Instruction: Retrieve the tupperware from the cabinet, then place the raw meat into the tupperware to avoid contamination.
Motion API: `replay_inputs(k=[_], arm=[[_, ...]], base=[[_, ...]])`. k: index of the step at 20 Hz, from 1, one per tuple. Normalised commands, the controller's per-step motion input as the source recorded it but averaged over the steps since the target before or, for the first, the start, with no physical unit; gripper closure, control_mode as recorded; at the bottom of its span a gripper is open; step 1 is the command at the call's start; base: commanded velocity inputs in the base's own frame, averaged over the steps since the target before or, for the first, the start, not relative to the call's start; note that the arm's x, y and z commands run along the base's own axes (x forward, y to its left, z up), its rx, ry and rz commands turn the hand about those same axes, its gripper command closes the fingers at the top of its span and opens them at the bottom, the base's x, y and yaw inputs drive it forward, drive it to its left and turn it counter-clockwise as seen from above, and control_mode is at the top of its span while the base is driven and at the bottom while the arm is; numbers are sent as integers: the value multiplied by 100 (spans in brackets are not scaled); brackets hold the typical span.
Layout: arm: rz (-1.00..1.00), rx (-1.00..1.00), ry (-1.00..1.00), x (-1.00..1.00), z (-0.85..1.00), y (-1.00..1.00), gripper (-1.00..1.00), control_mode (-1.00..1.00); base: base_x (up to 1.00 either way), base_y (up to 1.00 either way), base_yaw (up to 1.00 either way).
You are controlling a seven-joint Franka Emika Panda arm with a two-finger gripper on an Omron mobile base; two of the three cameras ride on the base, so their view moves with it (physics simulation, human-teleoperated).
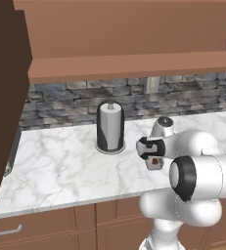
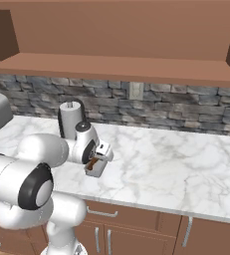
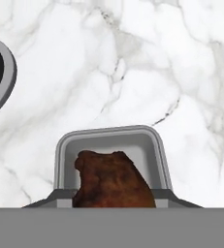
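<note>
A white robot arm reaches over a marble counter [image 1: 60, 166] in a simulated kitchen, its gripper [image 2: 95, 164] poised directly above the tupperware [image 3: 108, 145], a small grey container sitting on the counter near the front edge. The raw meat [image 3: 112, 181], a reddish-brown chunk, shows over the container's open interior, close beneath the hand camera and hiding much of the container's floor; whether the meat rests in the tupperware or is pinched between the fingers cannot be told, and the jaws themselves are only partly visible. From the 2 base cameras the meat [image 2: 92, 164] appears as a dark spot at the container's near rim, right under the hand. Just beyond, a paper towel roll [image 1: 110, 126] stands upright on its dark holder, near the tupperware but not touching it. Behind it runs a grey stone backsplash [image 2: 186, 112] with a wall outlet [image 2: 135, 90], and above hangs the brown wooden cabinet [image 1: 129, 34].
</note>
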Motion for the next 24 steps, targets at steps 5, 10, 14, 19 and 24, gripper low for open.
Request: replay_inputs(k=[5, 10, 14, 19, 24], arm=[[-1, 1, 1, -2, -30, -5, 100, -100], [0, -1, -2, -19, -59, -6, -100, -100], [0, -1, -10, 0, -27, 0, -100, -100], [0, 0, -8, -2, -2, 0, -100, -100], [0, 0, -7, -13, 5, 0, -100, -100]], base=[[0, 0, 0], [0, 0, 0], [0, 0, 0], [0, 0, 0], [0, 0, 0]])
